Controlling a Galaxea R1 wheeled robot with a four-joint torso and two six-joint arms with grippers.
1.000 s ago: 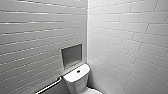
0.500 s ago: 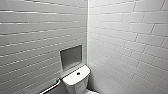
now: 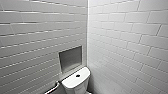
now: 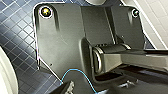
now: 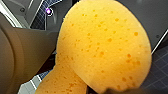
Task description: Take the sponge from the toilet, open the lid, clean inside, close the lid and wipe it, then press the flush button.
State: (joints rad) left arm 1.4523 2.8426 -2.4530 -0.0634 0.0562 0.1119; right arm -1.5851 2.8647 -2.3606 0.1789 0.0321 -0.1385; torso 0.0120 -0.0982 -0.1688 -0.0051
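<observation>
Sponge (image 5: 100, 47) pinched in right gripper (image 5: 83, 83), bulging around squeeze. Likely light, soft, springy, porous; best held across middle, firm. Toilet (image 3: 76, 83) ahead.

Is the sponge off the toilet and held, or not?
Held, it seems: the sponge looms close in the right wrist view, pinched in at its waist, with dark floor tiles behind it.
</observation>
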